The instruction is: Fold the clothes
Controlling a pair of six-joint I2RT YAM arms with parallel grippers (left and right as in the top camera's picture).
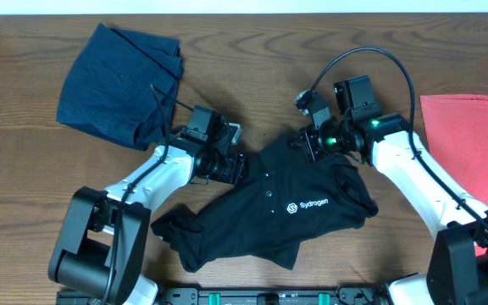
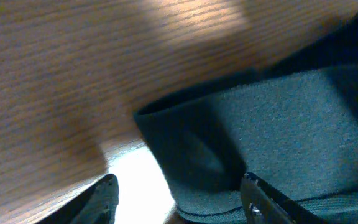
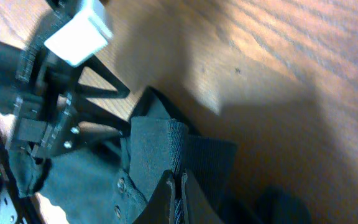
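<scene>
Black shirt (image 1: pixel 312 212), crumpled at the centre of the table (image 1: pixel 252 51): long axis runs near-left to far-right, collar pointing away from the robot. Right gripper (image 1: pixel 305 144) is clamped on the collar; left gripper (image 1: pixel 237 167) has its jaws apart, astride a shirt edge.

The left arm (image 1: pixel 155 174) and right arm (image 1: pixel 413 169) lean inward. The left gripper (image 2: pixel 179 196) has its fingers apart. The right gripper (image 3: pixel 178 186) pinches the black shirt (image 3: pixel 210 155) tight.
</scene>
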